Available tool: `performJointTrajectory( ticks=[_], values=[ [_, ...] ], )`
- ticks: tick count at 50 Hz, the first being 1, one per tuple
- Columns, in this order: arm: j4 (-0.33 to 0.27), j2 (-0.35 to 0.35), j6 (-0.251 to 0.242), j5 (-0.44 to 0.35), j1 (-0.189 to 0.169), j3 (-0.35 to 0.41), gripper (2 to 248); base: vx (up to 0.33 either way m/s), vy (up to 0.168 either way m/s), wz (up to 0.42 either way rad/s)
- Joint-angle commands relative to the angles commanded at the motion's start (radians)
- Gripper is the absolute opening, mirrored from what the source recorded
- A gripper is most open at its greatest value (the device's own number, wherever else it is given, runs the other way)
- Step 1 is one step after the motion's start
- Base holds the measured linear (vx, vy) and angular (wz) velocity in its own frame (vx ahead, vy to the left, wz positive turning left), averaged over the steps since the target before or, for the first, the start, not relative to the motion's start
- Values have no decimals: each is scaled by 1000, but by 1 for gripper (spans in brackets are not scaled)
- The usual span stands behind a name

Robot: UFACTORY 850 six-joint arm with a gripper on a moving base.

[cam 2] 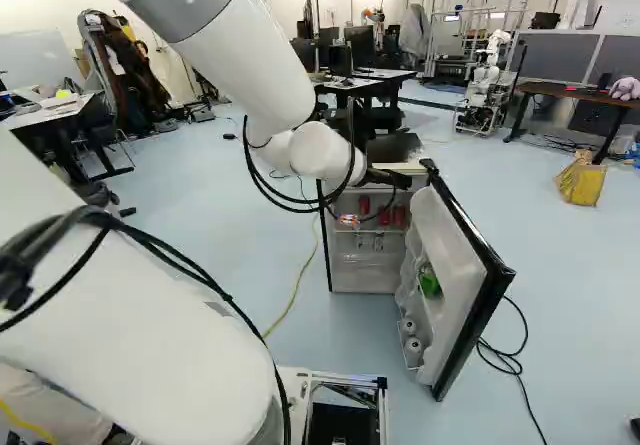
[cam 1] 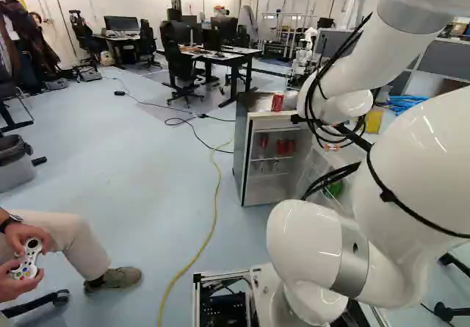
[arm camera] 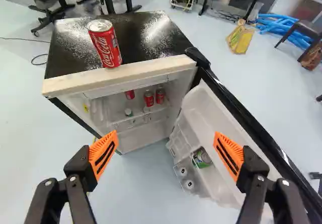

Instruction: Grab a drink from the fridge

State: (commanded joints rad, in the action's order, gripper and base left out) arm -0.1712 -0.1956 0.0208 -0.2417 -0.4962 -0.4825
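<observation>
The biggest thing is a desk (cam 1: 231,54) with screens, at the far side, behind the fridge. The white arm (cam 1: 418,158) rises near and reaches toward the fridge. Another robot (cam 2: 485,80), also white, stands far away, to the right of the desk. The fridge (arm camera: 156,50) is a low one, with a dark top, and it stands upright on the floor. Its door (arm camera: 221,116) is open wide to the right, with the inside shelves facing the gripper (cam 2: 375,199). A yellow bag (arm camera: 240,39) lies on the floor, beyond the door and to the right. The gripper is spread wide, with its two orange pads (arm camera: 103,153) well apart and nothing between them; it is in front of the fridge. A green thing (arm camera: 202,158) sits in a shelf of the door.

About the drinks: one red can (arm camera: 105,43) stands upright on top of the fridge, left of its middle, at the near edge. Inside, at least three more red cans (arm camera: 149,98) are on the upper part, two of them side by side toward the right. Below these I see small bottles (arm camera: 129,113).
</observation>
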Motion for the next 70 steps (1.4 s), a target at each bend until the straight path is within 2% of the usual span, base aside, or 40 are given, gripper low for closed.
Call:
performJointTrajectory(
  ticks=[20,70],
  values=[
    [15,13,0,157,-29,-61,247,0,0,0],
    [15,148,0,516,-104,-319,247,0,0,0]
  ],
)
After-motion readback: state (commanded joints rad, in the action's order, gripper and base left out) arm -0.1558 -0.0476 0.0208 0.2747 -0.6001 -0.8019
